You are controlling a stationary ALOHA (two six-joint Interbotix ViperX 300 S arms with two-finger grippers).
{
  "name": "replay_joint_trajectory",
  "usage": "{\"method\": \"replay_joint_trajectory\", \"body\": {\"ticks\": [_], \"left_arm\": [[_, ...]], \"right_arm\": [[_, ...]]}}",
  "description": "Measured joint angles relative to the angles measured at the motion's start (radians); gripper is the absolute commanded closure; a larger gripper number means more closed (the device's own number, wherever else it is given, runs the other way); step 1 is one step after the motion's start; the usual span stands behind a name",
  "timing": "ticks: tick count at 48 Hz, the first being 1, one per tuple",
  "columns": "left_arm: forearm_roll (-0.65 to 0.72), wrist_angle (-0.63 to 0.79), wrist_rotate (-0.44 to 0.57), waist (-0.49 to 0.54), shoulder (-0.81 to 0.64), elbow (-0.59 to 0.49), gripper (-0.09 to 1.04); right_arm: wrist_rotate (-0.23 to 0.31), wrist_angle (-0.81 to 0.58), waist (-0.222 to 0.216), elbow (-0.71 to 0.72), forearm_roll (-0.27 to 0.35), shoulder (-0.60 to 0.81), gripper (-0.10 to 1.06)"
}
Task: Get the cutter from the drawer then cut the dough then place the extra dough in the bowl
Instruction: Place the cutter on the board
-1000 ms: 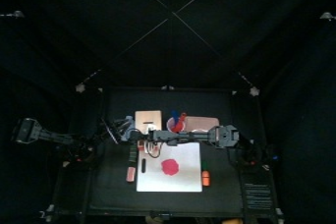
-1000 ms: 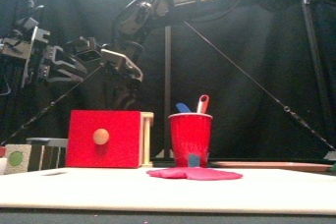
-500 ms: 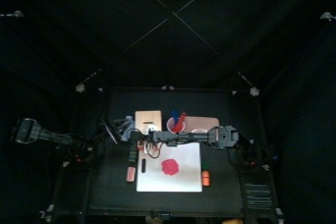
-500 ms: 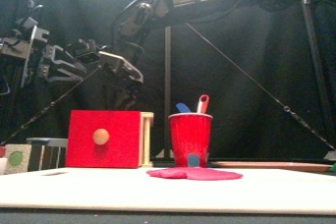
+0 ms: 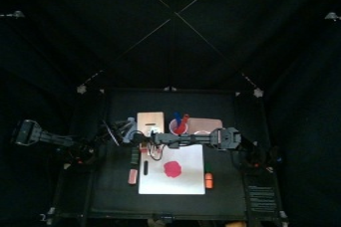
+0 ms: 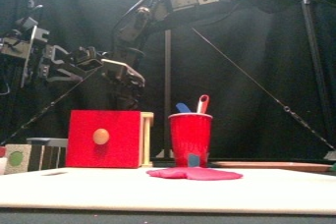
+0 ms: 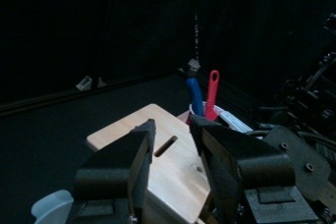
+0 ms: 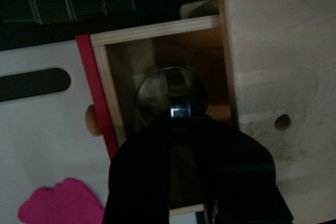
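The pale wooden box [image 5: 151, 121] stands behind the white cutting board [image 5: 173, 176], with its red drawer front [image 6: 108, 138] pulled out. Inside the drawer lies the round metal cutter [image 8: 171, 88]. My right gripper [image 8: 174, 118] reaches down into the drawer, its jaws closed together on the cutter. The flat pink-red dough [image 5: 173, 170] lies on the board. My left gripper [image 7: 171, 130] hangs open above the box top with nothing between its fingers. The blue-grey bowl [image 7: 46, 206] sits to the left of the box.
A red cup [image 6: 191, 138] holding a blue and a red toy knife stands right of the box. Small toy foods lie to the left [image 5: 132, 175] and right [image 5: 208, 181] of the board. The right arm [image 7: 305, 105] crosses close behind the cup.
The left gripper has stayed still above the box. The right arm has edged slightly left over the drawer.
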Motion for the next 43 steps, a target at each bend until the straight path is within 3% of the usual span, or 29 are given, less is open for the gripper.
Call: {"method": "replay_joint_trajectory", "body": {"ticks": [43], "left_arm": [[-0.015,0.021,-0.002,-0.002,0.0,0.011,0.2]], "right_arm": [[0.006,0.207,0.005,-0.215,-0.009,0.0,0.46]]}}
